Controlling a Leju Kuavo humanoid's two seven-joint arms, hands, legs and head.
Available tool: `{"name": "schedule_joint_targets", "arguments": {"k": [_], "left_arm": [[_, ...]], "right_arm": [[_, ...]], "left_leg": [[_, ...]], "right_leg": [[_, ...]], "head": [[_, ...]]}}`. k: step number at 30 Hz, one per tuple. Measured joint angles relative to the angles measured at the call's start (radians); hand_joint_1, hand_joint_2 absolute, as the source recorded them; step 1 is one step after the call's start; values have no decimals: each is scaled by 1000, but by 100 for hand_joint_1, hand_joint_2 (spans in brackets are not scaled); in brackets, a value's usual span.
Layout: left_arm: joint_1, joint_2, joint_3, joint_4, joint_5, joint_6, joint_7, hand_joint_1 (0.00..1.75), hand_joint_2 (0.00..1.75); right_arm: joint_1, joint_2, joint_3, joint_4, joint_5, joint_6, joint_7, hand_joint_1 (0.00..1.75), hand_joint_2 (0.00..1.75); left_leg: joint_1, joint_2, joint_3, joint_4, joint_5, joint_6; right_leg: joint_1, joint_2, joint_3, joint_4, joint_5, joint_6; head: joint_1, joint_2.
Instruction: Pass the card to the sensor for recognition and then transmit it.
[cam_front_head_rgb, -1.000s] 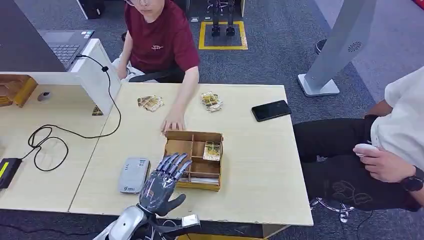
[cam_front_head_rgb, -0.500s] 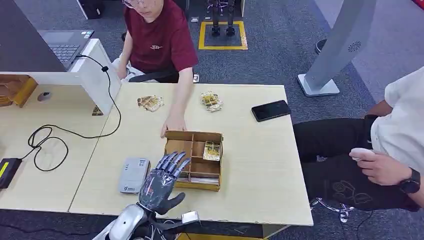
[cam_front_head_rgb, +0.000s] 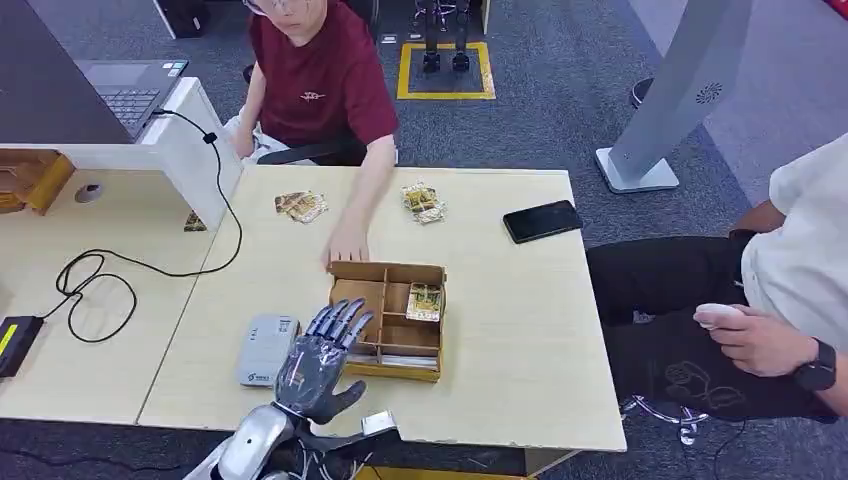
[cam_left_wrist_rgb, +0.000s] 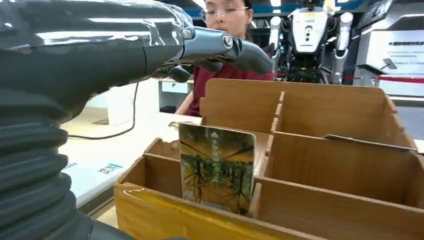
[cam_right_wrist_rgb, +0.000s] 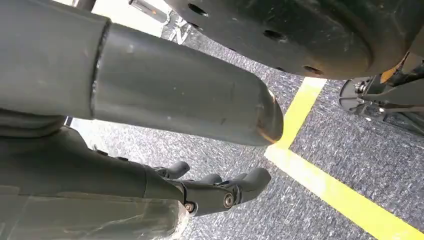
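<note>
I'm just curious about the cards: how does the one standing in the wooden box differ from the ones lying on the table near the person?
The card in the box stands upright and alone in a compartment; the loose cards lie flat on the table in two small piles. The left hand hovers by the boxed card; the loose cards lie beyond it. All carry similar printed faces.

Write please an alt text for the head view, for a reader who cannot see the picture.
The robot's left hand, fingers spread and holding nothing, hovers at the near left corner of a wooden divided box on a light table, with a grey sensor beside it. A card lies in one compartment, and a seated person's hand rests at the box's far edge.
</note>
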Motion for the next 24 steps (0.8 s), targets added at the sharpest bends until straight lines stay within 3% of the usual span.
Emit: {"name": "schedule_joint_targets", "arguments": {"k": [24], "left_arm": [[4,-13,28,19,-5,0,13,0,175]], "right_arm": [[0,2,-3,0,3,0,0,0,0]], "left_leg": [[0,0,0,0,0,0]], "right_leg": [[0,0,0,0,0,0]], "head": [[0,0]]}}
